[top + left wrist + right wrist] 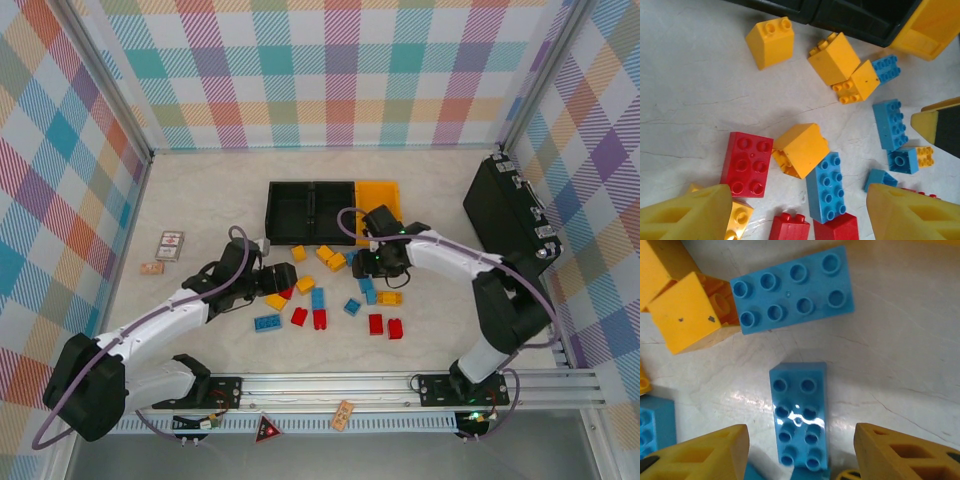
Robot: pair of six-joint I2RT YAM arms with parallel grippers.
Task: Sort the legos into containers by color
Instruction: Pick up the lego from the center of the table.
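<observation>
Red, yellow and blue legos lie scattered mid-table, among them a red brick (pixel 376 323) and a blue one (pixel 267 322). Two black containers (pixel 291 212) (pixel 336 210) and a yellow-orange container (pixel 379 199) stand side by side behind them. My left gripper (pixel 275 283) hangs open over the left of the pile. In the left wrist view its fingers (pixel 687 215) flank two red bricks (pixel 790 228) and a long blue brick (pixel 826 187), touching neither. My right gripper (pixel 368 268) is open around a long blue brick (pixel 800 415), with a gap on each side.
A large black hard case (pixel 510 215) stands at the right wall. Small printed cards (pixel 170 245) lie at the left, and another card (pixel 342 414) sits on the front rail. Checkered walls close in three sides. A second long blue brick (pixel 795 290) and a yellow brick (pixel 685 315) lie just beyond the right gripper.
</observation>
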